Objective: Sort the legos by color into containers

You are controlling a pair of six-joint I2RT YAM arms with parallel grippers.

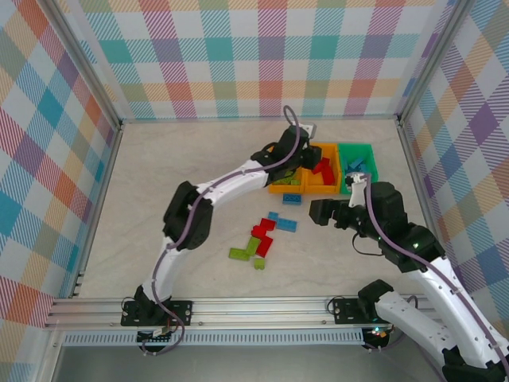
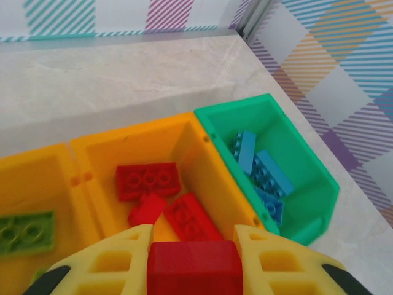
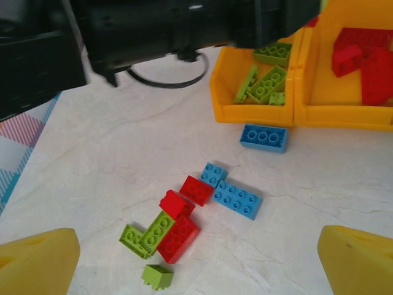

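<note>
Backdrop: pastel plaid walls [image 1: 238,56] on three sides, with a pale marbled surface [image 1: 159,175] underneath.
Containers: three bins joined in a row towards the back of the surface, right of centre. That's the left orange bin [image 2: 37,178], the middle orange bin [image 2: 196,166] and the green bin [image 2: 301,166].
Bin contents: lime bricks [image 3: 267,83] in the left orange bin, red bricks [image 2: 147,181] in the middle one, blue bricks [image 2: 264,175] in the green one.
Left gripper [image 2: 193,236]: hanging right over the middle orange bin, pinched narrow on a red brick [image 2: 193,267].
Right gripper [image 3: 196,261]: spread wide with nothing in it, above the leftovers.
Loose legos [image 3: 178,236]: a little jumble of red, lime and blue out on the open surface, near the bins but not touching them.
Stray blue brick [image 3: 263,137]: flat on the surface, just beside the left orange bin's front wall.
Small lime brick [image 3: 158,276]: sits alone at the near edge of the jumble.
</note>
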